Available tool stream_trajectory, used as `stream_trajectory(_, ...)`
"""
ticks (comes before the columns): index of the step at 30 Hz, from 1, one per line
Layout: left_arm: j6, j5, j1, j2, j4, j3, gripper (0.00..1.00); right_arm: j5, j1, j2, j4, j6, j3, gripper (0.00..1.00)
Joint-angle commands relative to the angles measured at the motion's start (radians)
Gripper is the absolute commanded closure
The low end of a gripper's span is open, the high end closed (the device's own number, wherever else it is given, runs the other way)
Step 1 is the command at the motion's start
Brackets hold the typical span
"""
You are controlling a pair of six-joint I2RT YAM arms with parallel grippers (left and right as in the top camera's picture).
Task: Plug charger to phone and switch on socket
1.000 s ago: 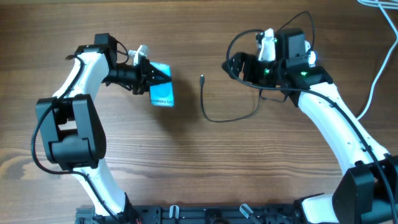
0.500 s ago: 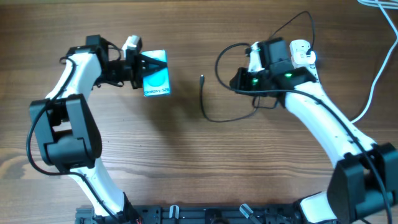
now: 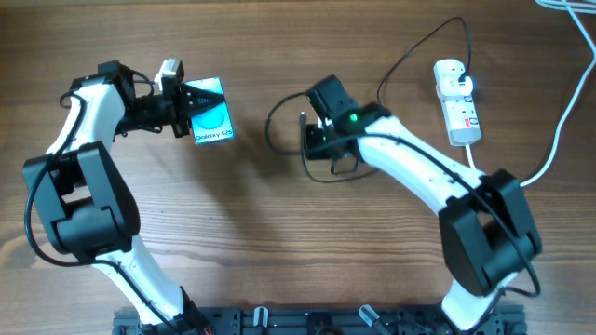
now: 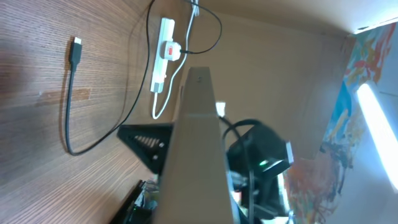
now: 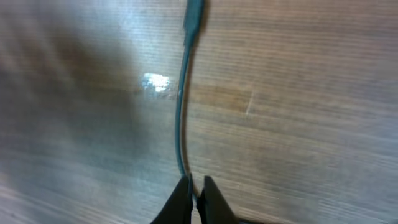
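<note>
My left gripper (image 3: 193, 113) is shut on the phone (image 3: 212, 121) and holds it above the table at the upper left, teal screen up. In the left wrist view the phone (image 4: 199, 143) is edge-on between my fingers (image 4: 149, 140). The charger's black cable (image 3: 321, 177) loops across the middle, its plug tip (image 3: 303, 117) lying on the wood. My right gripper (image 3: 313, 141) is shut above the cable just behind the tip; in the right wrist view the jaws (image 5: 196, 190) hover over the cable (image 5: 181, 124) below the tip (image 5: 194, 12). The white adapter (image 3: 448, 73) sits in the socket (image 3: 461, 116).
The socket's thick white cord (image 3: 563, 121) runs along the right edge and off the top right corner. The black cable arcs from the adapter up past the top centre (image 3: 424, 42). Bare wood lies between the phone and the plug tip.
My right arm swung left from the socket to the cable near its tip, and its jaws closed. The left arm carried the phone a little left and up.
</note>
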Motion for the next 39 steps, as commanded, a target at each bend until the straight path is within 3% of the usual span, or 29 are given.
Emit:
stream_trajectory(1, 0.019, 0.015, 0.0, -0.016, -0.001, 0.0, 0.96, 0.058, -0.002, 0.061, -0.051, -0.012, 0.156, 0.88)
stream_trajectory(10, 0.019, -0.03, 0.024, -0.016, -0.001, 0.0, 0.96, 0.058, 0.0, 0.157, 0.001, -0.015, 0.166, 0.73)
stream_trajectory(13, 0.019, -0.03, 0.024, -0.016, -0.002, 0.0, 0.96, 0.057, 0.003, 0.218, 0.028, -0.014, 0.166, 0.63)
stream_trajectory(25, 0.019, -0.056, 0.023, -0.016, -0.002, 0.0, 0.96, -0.029, 0.005, 0.312, -0.022, -0.026, 0.166, 0.6)
stream_trajectory(27, 0.019, -0.056, 0.023, -0.016, -0.002, 0.0, 0.96, -0.033, 0.005, 0.312, -0.019, -0.02, 0.166, 0.63)
stream_trajectory(31, 0.019, -0.056, 0.023, -0.016, -0.005, 0.0, 0.96, -0.033, 0.013, 0.312, -0.08, 0.035, 0.166, 0.91)
stream_trajectory(39, 0.019, -0.056, 0.023, -0.016, -0.005, 0.0, 0.96, 0.011, 0.027, 0.312, -0.322, -0.056, 0.166, 0.95)
